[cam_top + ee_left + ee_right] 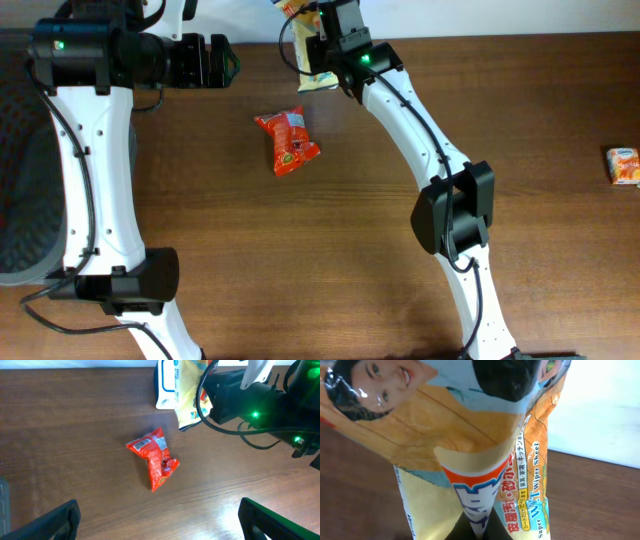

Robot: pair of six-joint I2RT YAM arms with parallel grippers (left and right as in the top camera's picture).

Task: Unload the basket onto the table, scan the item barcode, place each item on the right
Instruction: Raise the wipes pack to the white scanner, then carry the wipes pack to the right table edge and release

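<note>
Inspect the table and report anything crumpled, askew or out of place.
The red snack packet lies crumpled and askew mid-table. The held wipes pack is creased lengthwise. A small orange box sits alone near the right edge. Nothing is spilled.

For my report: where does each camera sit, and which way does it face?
Overhead: above, facing down on brown wooden table; both white arms show.
Left wrist: low, facing red crinkled snack packet; open left pincer at bottom.
Right wrist: close against yellow plastic wipes pack that right pincer grips.
Shared: every view shows that pack.
</note>
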